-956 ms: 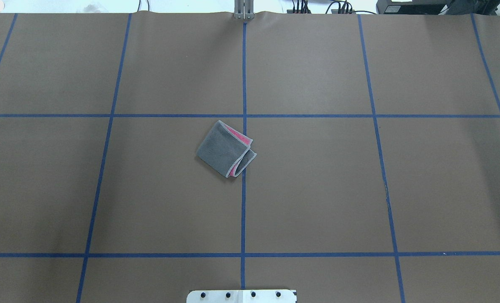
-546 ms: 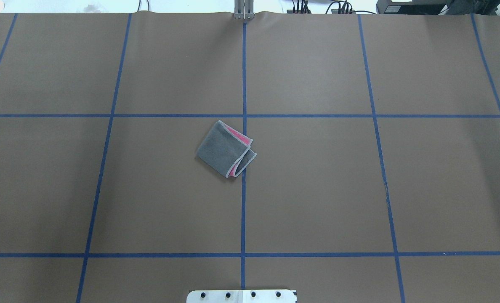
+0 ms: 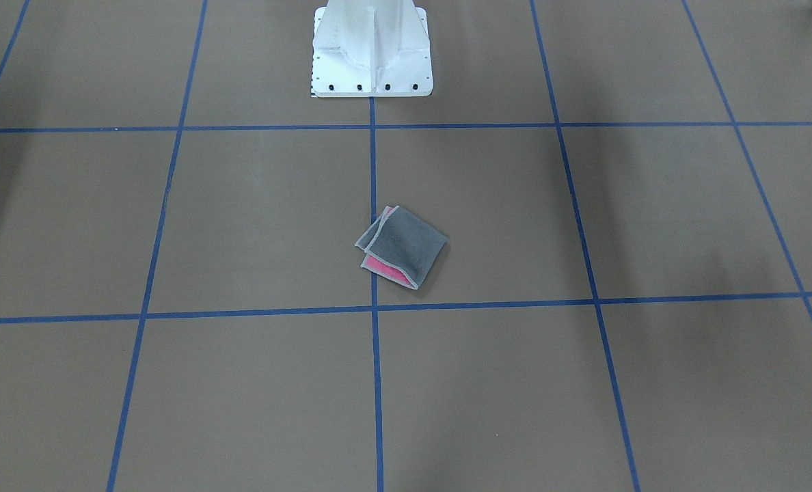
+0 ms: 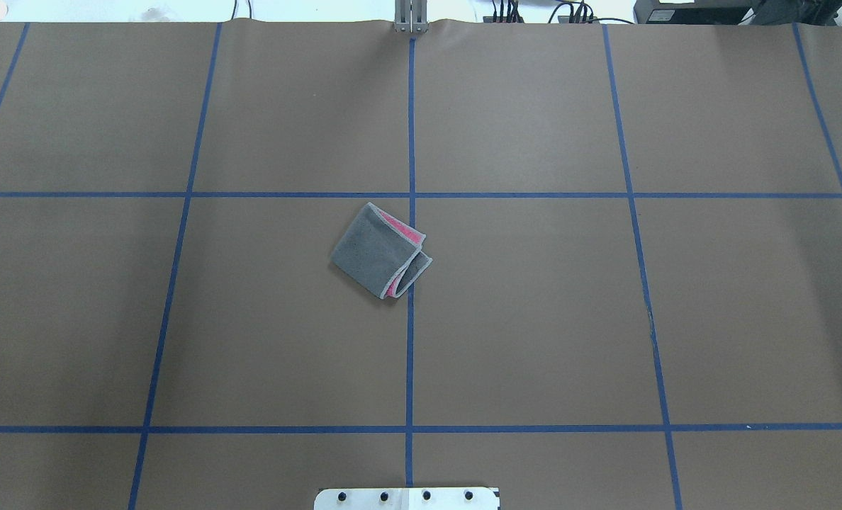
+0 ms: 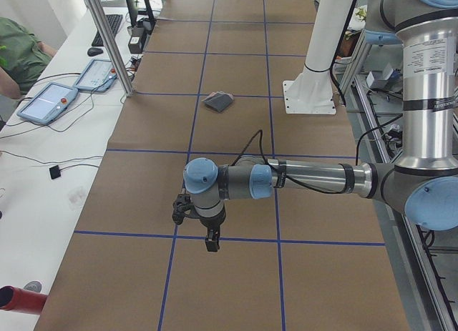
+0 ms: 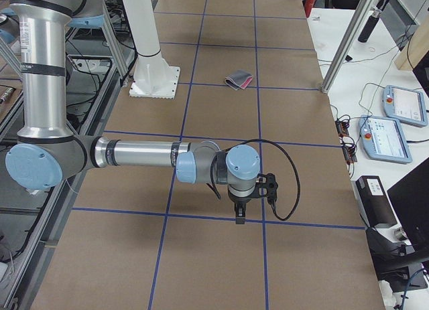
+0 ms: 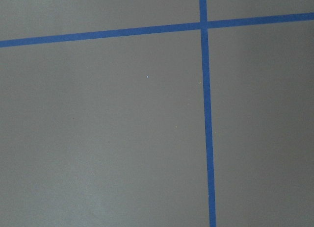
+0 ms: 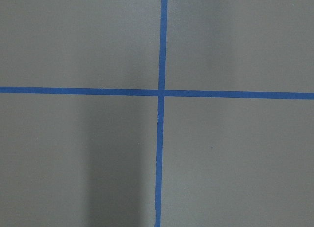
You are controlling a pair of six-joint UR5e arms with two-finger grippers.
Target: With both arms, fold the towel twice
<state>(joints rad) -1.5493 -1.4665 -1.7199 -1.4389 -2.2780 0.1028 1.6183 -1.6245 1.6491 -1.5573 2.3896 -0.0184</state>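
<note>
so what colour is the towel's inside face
Bright pink, peeking from under the dark grey top of the towel; clearest in the overhead view.

The towel point(image 4: 375, 248) is nubby terry cloth with a stitched edge. Matt brown paper covers the worktop point(image 4: 534, 319), crossed by smooth blue tape point(image 4: 410, 354). The left arm point(image 5: 315, 176) has satin metal tubes and glossy blue caps. The pedestal point(image 3: 372, 55) is glossy white.

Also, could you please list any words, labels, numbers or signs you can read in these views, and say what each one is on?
No text can be read in any view.
Pale label on the black box past the table's far edge: too small to read.
Screens of the teach pendants: blurred, nothing can be read.
Towel and brown paper: no print shows.
</note>
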